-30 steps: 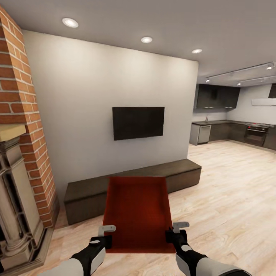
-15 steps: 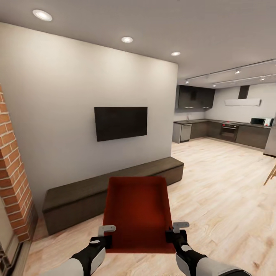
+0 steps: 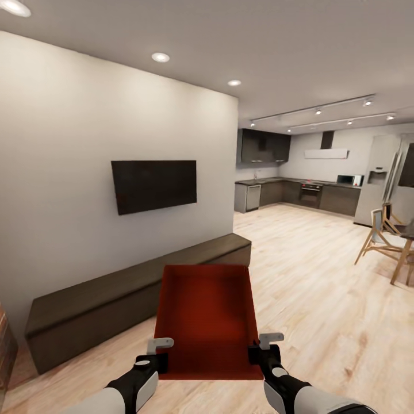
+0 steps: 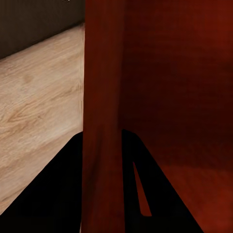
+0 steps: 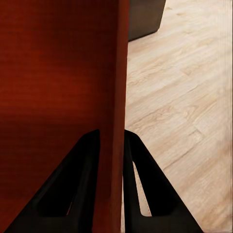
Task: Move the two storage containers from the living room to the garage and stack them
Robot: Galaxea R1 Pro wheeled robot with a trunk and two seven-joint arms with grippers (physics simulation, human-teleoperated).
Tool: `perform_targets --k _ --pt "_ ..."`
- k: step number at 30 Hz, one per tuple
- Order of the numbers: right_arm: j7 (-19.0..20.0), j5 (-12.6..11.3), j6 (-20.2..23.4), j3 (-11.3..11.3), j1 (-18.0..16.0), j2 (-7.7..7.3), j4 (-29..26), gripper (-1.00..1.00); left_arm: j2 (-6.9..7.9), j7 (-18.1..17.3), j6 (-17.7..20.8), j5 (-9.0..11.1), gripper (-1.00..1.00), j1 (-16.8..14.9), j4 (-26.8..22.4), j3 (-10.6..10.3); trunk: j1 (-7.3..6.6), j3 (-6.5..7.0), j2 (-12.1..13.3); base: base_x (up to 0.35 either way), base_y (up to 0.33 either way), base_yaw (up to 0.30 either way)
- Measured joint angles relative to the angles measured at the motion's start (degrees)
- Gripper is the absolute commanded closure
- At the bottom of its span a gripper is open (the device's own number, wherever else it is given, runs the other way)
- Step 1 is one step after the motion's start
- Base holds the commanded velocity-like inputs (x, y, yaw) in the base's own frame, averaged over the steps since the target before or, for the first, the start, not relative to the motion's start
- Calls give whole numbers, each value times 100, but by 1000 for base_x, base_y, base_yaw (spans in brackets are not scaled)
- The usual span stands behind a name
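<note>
One orange-red open-top storage container [image 3: 207, 313] hangs in front of me above the living room's light wood floor [image 3: 322, 287]. My left gripper [image 3: 158, 353] is shut on its left wall near the closest corner, and my right gripper [image 3: 260, 348] is shut on its right wall. In the left wrist view the red wall [image 4: 102, 97] runs between the two dark fingers of that gripper [image 4: 102, 194]. The right wrist view shows the other wall [image 5: 119, 73] pinched the same way by the right gripper [image 5: 112, 194]. The garage is out of view.
A black TV [image 3: 153, 185] hangs on the white wall above a long low dark cabinet [image 3: 115, 293] just beyond the container. A sliver of brick [image 3: 4, 345] shows at far left. To the right lie the kitchen [image 3: 299, 195], a fridge [image 3: 379, 187] and wooden chairs [image 3: 382, 238].
The view has swung to the right: the brick fireplace slid off to the left, and the kitchen, fridge and chairs came in. The container and both grippers hold the same pose.
</note>
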Motion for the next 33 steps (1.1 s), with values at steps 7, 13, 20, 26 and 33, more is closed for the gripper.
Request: perform_targets --k 7,13,20,26,33 --pt "0 0 0 -1 1 0 0 100 0 0 1 0 100 0 0 -1 0 0 0 2 0 -285" --pt "0 -1 0 -2 1 0 0 100 0 -1 3 0 100 0 0 -3 -1 0 0 75 -21 -285" --pt "-1 0 0 -2 2 0 0 100 0 -1 3 -1 100 0 -1 -3 -1 0 0 107 -78 -285" --pt "-1 -1 0 1 -1 0 0 100 0 -1 -1 0 100 0 -1 -1 -2 0 0 136 -91 -285" --pt "-2 1 1 -2 1 0 0 100 0 -1 -2 2 100 0 2 -3 -3 0 -1 250 -109 -285"
